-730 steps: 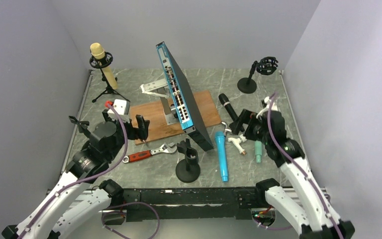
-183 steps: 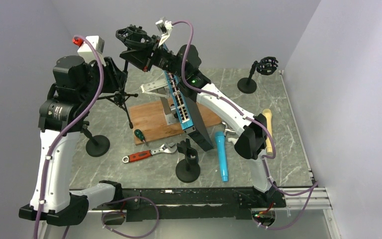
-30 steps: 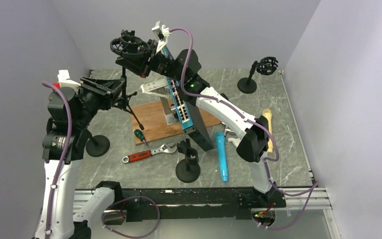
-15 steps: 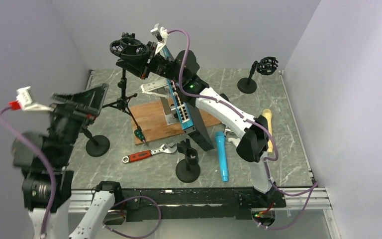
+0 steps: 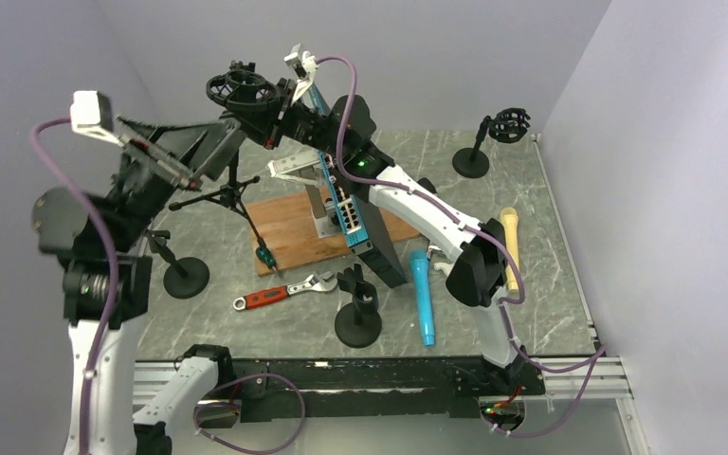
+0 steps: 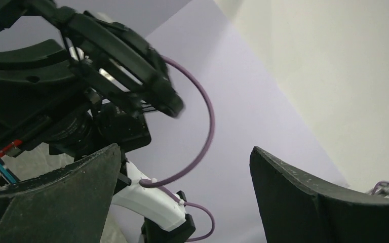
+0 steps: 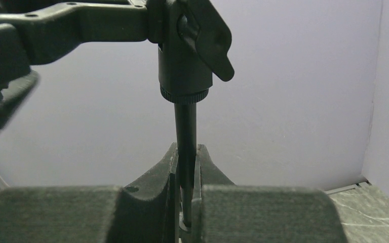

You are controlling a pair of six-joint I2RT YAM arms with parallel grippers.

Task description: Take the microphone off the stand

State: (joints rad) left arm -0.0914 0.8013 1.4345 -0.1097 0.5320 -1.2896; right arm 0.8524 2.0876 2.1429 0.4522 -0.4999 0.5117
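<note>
Black tripod stand (image 5: 231,195) aloft, cream microphone (image 5: 509,248) lying right on worktop (image 5: 550,318)
Right gripper (image 7: 186,158) clamps its thin pole, upper left; left gripper (image 6: 185,152) gapes empty. A single narrow pinch may let it swivel or slip.

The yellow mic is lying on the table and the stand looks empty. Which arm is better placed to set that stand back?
Right, probably. The right gripper is shut on the stand's pole, so it need only lower and release. The left gripper is open, holding nothing.
</note>
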